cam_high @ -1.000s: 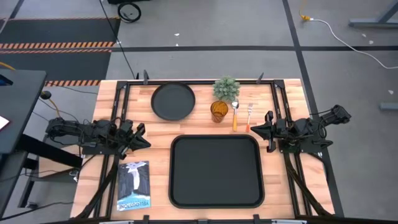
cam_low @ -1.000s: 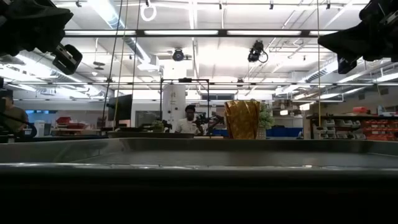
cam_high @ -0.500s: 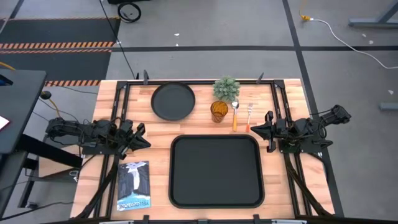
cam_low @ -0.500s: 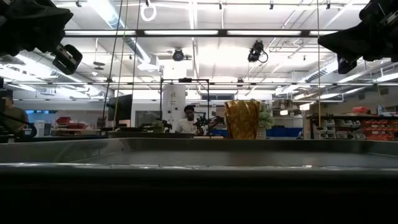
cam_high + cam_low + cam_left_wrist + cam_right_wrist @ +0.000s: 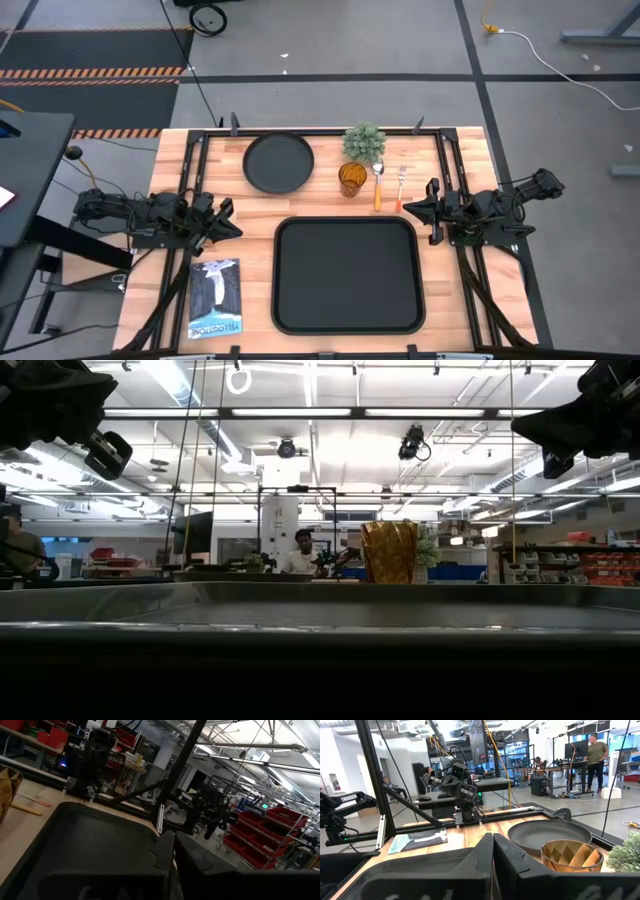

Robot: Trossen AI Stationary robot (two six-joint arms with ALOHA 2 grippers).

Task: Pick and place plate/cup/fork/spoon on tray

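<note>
Centre frame, lower half: tray bare on worktop. Above it plate, cup, spoon, fork; fork tines barely resolved. Left pincer and right pincer closed, empty, flanking tray.

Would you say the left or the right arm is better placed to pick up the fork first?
Probably the right: the right gripper waits just beside the fork, whereas the left gripper sits across the tray.

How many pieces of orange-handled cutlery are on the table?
2. The spoon lies just right of the cup; the fork lies right of the spoon, both beyond the tray. None seem hidden.
</note>
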